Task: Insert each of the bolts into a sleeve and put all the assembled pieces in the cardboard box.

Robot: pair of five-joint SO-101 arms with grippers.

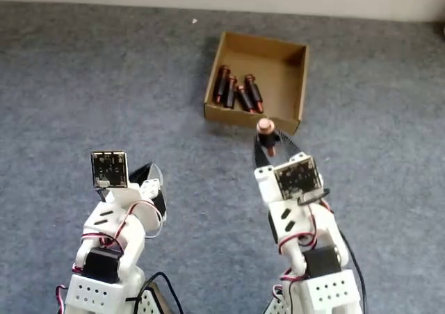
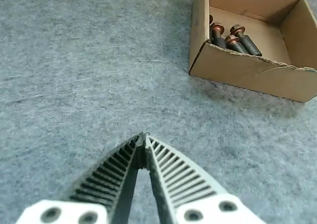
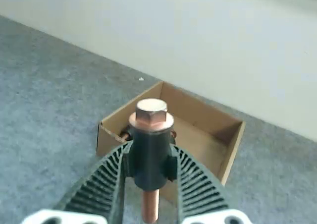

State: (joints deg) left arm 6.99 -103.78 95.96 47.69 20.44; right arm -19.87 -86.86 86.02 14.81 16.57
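right jaws clamp the sleeved bolt (image 1: 267,139) upright at mid-frame, just short of the cardboard box (image 1: 224,112). left jaws are together and empty, lower left. released here, it would likely hit the near wall or land on the desk (image 1: 104,85).

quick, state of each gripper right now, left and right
Left gripper: closed, holding nothing.
Right gripper: closed on a bolt in its sleeve.
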